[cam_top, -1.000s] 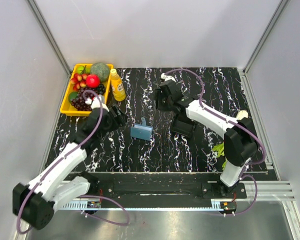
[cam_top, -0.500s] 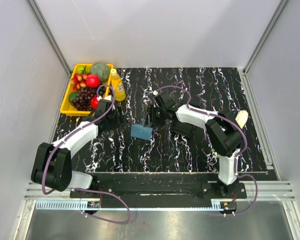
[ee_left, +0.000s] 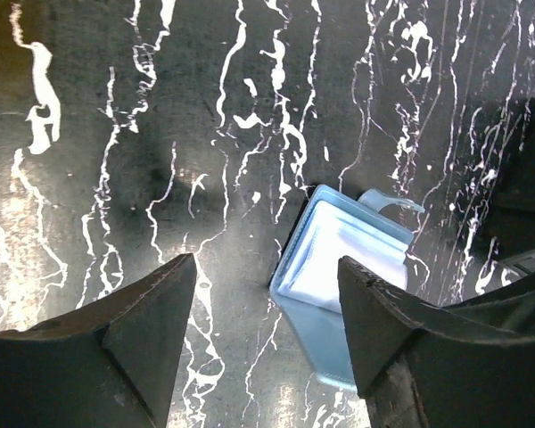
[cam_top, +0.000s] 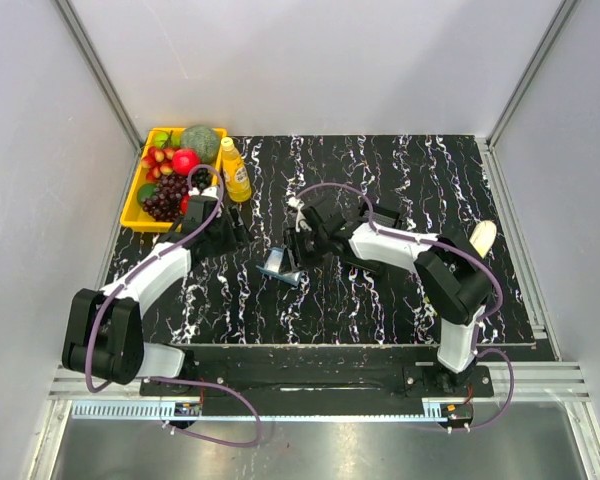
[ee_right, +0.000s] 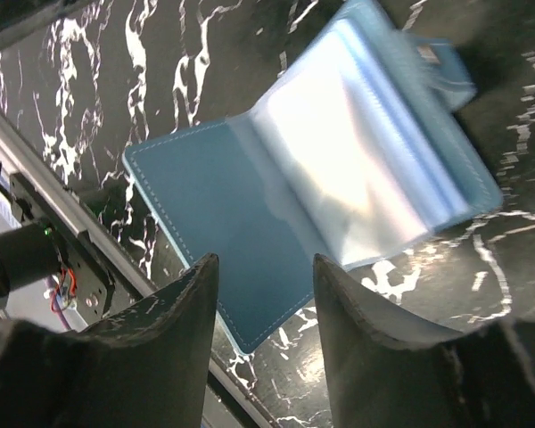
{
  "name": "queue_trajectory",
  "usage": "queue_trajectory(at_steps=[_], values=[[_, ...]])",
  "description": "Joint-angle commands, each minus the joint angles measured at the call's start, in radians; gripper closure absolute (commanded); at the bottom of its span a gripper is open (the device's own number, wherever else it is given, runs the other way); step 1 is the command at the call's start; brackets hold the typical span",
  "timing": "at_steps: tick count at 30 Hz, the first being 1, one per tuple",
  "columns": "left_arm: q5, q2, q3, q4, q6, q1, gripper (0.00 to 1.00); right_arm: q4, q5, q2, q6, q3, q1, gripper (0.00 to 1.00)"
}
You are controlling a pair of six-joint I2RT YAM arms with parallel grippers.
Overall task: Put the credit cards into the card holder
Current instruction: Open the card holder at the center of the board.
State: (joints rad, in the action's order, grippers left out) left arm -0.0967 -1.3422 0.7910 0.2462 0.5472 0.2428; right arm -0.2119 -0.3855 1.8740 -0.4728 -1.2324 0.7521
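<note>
Right claw hovers wide open over the splayed, soft blue folding card holder!
It lies on the black marbled desk right under those parted, empty jaws and just ahead of the left claw, equally open and empty. Light, floppy, probably slick sleeves, so pin the stiffer stitched cover edge. No credit cards in sight.

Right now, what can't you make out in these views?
- No credit cards identifiable in any view; glare washes out the card holder sleeves in the right wrist view.
- Top view: card holder partly covered by the right end effector.
- Left wrist view: its lower corner is hidden behind the left end effector.
</note>
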Motion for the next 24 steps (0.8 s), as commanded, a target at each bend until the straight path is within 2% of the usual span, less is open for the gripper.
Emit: queue_trajectory(at_steps=[1,6,12,16,20,24], values=[[-0.119,-0.032,0.019,-0.065,-0.027,-0.005,0.32,-0.038,0.027,0.007,0.046,-0.023,0.053,0.50],[-0.164,-0.066,0.010,-0.079,-0.039,-0.005,0.33,-0.006,0.103,0.011,-0.013,0.072,0.062,0.53],[-0.271,-0.094,-0.067,-0.163,-0.056,0.039,0.40,0.022,0.131,0.013,-0.056,0.166,0.064,0.54],[-0.249,-0.124,-0.070,-0.168,-0.030,0.085,0.44,0.026,0.189,0.010,-0.069,0.169,0.066,0.53],[-0.192,-0.127,-0.061,-0.171,-0.015,0.092,0.40,0.003,0.227,0.016,-0.075,0.125,0.064,0.53],[-0.279,-0.157,-0.074,-0.198,0.000,0.101,0.48,-0.017,0.232,0.048,-0.078,0.053,0.046,0.53]])
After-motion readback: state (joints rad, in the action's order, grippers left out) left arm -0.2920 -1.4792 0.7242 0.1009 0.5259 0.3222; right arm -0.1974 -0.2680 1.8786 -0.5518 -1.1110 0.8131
